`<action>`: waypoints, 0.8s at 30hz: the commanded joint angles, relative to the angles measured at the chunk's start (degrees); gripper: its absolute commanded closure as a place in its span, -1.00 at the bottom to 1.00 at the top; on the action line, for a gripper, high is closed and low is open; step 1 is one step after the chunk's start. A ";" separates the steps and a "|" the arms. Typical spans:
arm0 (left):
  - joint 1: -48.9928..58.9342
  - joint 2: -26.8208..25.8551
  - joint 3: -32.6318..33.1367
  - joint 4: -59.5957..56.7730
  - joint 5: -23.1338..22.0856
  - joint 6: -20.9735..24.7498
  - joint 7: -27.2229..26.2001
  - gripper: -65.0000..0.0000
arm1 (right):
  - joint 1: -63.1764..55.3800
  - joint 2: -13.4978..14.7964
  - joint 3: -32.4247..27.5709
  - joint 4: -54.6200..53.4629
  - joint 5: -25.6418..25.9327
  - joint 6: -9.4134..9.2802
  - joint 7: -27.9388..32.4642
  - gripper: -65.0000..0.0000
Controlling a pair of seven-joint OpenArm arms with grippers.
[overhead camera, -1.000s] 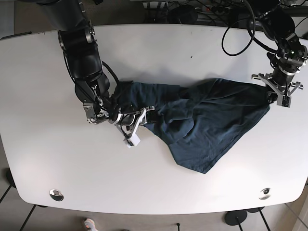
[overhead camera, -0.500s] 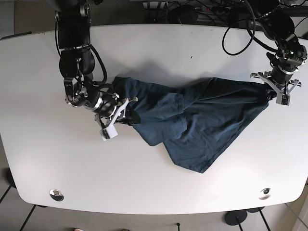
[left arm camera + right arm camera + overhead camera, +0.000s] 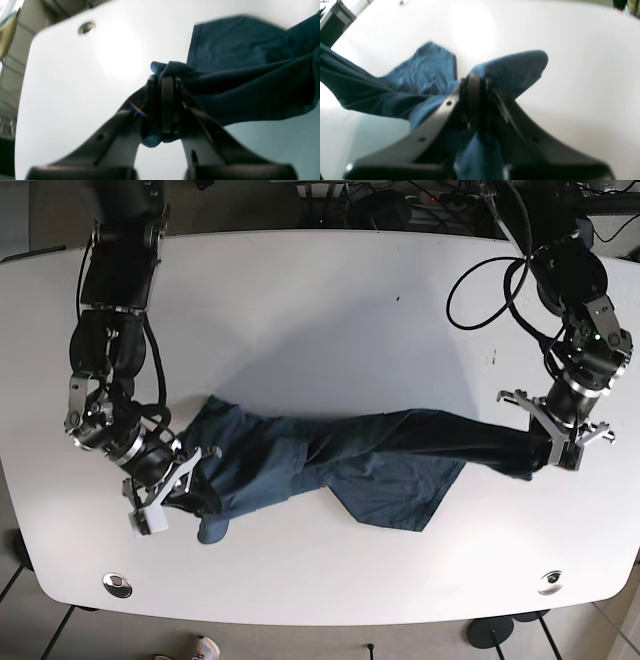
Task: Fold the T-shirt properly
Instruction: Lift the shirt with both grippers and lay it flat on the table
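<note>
The left gripper (image 3: pixel 166 100) has its jaws pressed together on a bunched edge of the dark blue T-shirt (image 3: pixel 370 455); in the base view this left gripper (image 3: pixel 562 442) sits at the right side of the white table (image 3: pixel 320 310), at the shirt's right end. The right gripper (image 3: pixel 473 100) is likewise clamped on a fold of the T-shirt (image 3: pixel 425 75), with cloth poking out past its jaws on the far side and more hanging below them. In the base view the right gripper (image 3: pixel 165 490) is at the left, toward the near edge.

Between the 2 grippers the T-shirt runs as a long band across the table from left to right. A wider flap sags toward the near side around the middle, lying on the tabletop. A small lobe of cloth sticks out near the right gripper.

2 round metal fittings (image 3: pixel 117 584) sit in the near corners of the table.
</note>
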 commanded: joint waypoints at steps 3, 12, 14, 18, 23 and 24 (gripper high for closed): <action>-13.71 -1.90 2.30 -4.09 -0.93 0.50 1.86 1.00 | 13.75 0.81 0.04 -7.06 0.96 0.24 1.71 0.94; -44.57 -8.67 4.15 -25.10 2.32 0.32 2.30 1.00 | 40.91 6.70 -0.05 -23.41 1.22 0.86 2.06 0.94; -45.80 -9.64 4.06 -25.81 2.32 0.23 2.30 1.00 | 40.83 6.79 0.12 -21.92 1.31 0.86 1.88 0.94; -40.52 -9.90 1.69 -23.43 2.23 0.14 2.30 1.00 | 31.95 7.75 0.48 -16.56 1.57 0.50 1.79 0.94; -21.89 -9.55 -4.55 -16.14 2.14 0.06 2.30 1.00 | 9.18 4.85 5.31 -6.45 1.57 0.77 2.15 0.94; -18.10 -9.29 -5.96 -14.99 2.05 0.06 2.30 1.00 | 5.22 4.24 6.54 -5.04 1.57 0.77 2.15 0.94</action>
